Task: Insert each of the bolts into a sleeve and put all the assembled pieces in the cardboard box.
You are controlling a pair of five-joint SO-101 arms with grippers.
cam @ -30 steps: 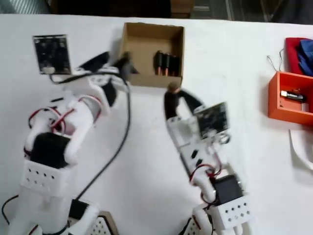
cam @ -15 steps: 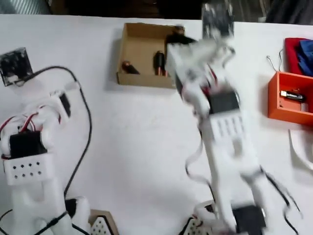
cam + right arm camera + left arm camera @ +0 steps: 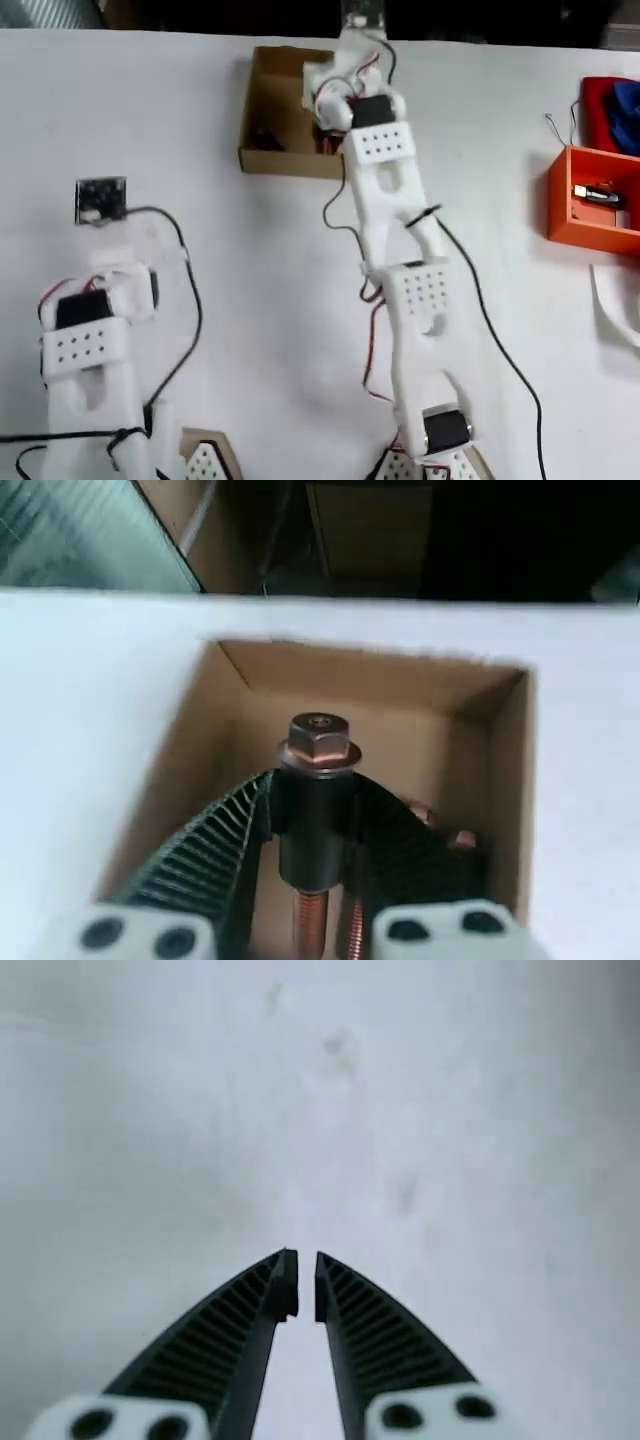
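Note:
The cardboard box (image 3: pixel 272 92) stands at the table's far middle. My right arm (image 3: pixel 380 170) stretches out over it. In the right wrist view my right gripper (image 3: pixel 312 802) is shut on an assembled piece (image 3: pixel 318 780), a black sleeve with a copper bolt through it, hex head up, held above the box's inside (image 3: pixel 240 730). More assembled pieces (image 3: pixel 440 835) lie in the box beside one finger; dark pieces (image 3: pixel 262 140) lie against its near wall. My left arm (image 3: pixel 85 340) is drawn back at the near left. Its gripper (image 3: pixel 300 1282) is shut over bare white table, holding nothing.
An orange bin (image 3: pixel 560 210) with a small dark object stands at the right edge, red and blue cloth (image 3: pixel 610 100) behind it. A white curved object (image 3: pixel 612 305) lies at the near right. Black cables (image 3: pixel 190 320) trail by both arm bases.
My right arm has swung from the near middle out over the box, carrying the assembled piece. My left arm has pulled back from the box's left side to the near left.

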